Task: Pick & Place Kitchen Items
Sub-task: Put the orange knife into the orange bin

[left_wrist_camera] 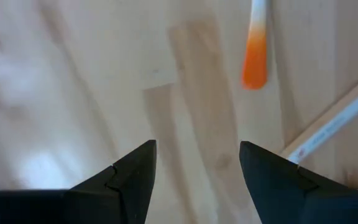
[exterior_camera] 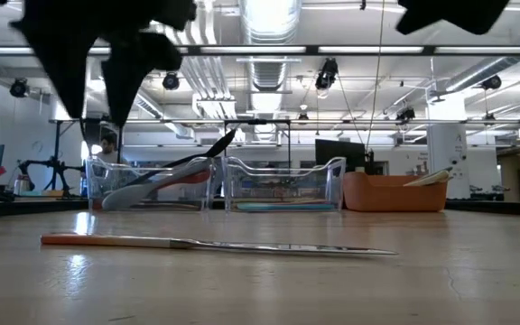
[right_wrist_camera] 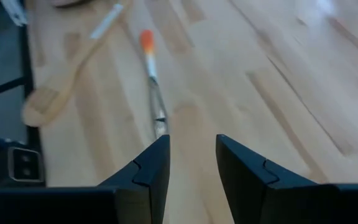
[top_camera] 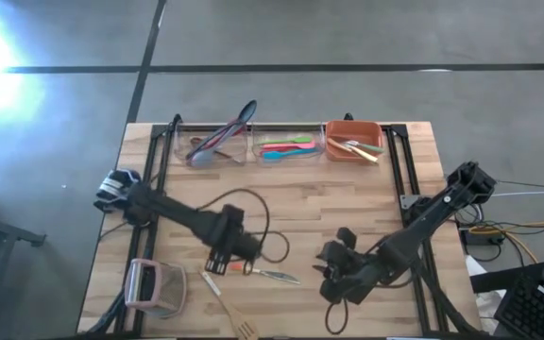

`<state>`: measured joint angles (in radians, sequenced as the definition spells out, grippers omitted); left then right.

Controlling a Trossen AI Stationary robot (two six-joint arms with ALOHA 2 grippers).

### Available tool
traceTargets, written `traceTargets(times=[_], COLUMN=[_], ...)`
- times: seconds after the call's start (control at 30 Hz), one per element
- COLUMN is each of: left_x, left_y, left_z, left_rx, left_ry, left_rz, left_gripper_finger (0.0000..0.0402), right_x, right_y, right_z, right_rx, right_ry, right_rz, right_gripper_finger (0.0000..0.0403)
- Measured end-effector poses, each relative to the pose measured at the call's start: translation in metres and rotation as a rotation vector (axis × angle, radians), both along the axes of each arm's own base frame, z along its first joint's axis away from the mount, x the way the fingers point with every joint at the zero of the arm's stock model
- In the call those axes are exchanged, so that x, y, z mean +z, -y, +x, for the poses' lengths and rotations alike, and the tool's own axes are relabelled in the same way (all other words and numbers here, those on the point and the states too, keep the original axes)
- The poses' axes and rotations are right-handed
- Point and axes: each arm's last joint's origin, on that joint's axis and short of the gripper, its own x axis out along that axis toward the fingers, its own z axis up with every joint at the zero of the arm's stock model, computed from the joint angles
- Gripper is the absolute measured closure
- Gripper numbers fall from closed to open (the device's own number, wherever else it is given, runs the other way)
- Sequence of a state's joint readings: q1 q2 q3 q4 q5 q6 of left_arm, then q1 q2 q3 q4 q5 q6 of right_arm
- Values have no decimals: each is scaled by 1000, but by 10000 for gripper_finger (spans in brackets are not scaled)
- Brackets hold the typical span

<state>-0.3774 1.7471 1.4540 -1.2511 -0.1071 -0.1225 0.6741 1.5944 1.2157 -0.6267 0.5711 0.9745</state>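
Here, the wooden table [top_camera: 366, 203] carries three bins in a row along its far edge: two clear bins [top_camera: 213, 146] [top_camera: 291, 146] and one orange bin [top_camera: 352, 142]. Each holds several utensils, overlapping too much to count. Two dark arms reach over the near half. The left gripper [top_camera: 220, 260] hovers with its fingers [left_wrist_camera: 129, 174] spread wide and nothing between them; the right gripper [top_camera: 333, 279] shows a narrow, empty gap between its fingers [right_wrist_camera: 151, 171]. A boxy pinkish-white handled object [top_camera: 154, 288] sits near the front left corner. A wooden spatula [top_camera: 239, 324] is cut off by the front edge of the high view. A white label is stuck on its handle, too small to read. One slim metal utensil with an orange handle [top_camera: 264, 273] lies flat between the grippers, its long axis roughly left to right, handle toward the left gripper.
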Motion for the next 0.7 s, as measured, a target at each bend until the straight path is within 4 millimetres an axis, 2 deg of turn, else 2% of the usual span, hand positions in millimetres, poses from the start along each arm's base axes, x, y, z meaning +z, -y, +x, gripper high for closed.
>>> traceTargets(times=[0.17, 0.33, 0.5, 0.7], left_x=[-40, -68, -79, -82], left_y=[13, 13, 13, 20], left_z=[-13, -17, -17, -11], left_rx=[13, 47, 55, 38], left_ry=[25, 67, 105, 180], left_rz=[-14, -36, -62, -156], left_gripper_finger=[170, 170, 170, 170], right_x=[-8, -22, -41, -68], right_y=[-13, -28, -42, -54], right_z=[18, 36, 54, 67], right_rx=[63, 94, 119, 141], right_ry=[13, -25, -74, -149], right_rz=[3, -7, -24, -24], right_gripper_finger=[282, 285, 282, 287])
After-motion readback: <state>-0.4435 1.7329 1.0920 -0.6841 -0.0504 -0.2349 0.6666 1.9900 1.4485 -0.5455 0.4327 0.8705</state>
